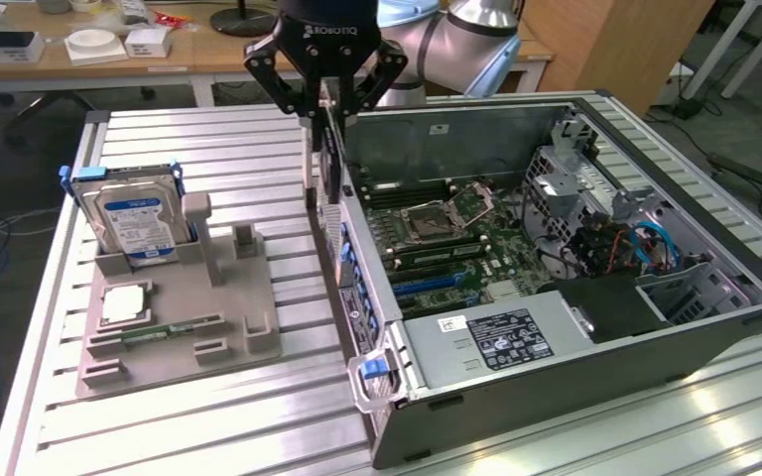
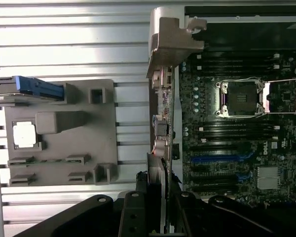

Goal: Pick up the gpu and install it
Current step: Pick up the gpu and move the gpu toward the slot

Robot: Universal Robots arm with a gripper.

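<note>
Exterior view: grips the gpu point(image 1: 332, 159) on edge in the clamped pincer point(image 1: 325, 104), clear of the grey holder point(image 1: 222, 307) on the table point(image 1: 156, 426) and hanging above the far end of the left wall of the open computer case point(image 1: 554, 377). Wrist view: looks down the gpu point(image 2: 164, 113) edge-on from the pincer point(image 2: 161, 202), bracket end farthest away, just beside the motherboard point(image 2: 227, 148) rather than over its slots. Counts as picked up, not yet seated.
</note>
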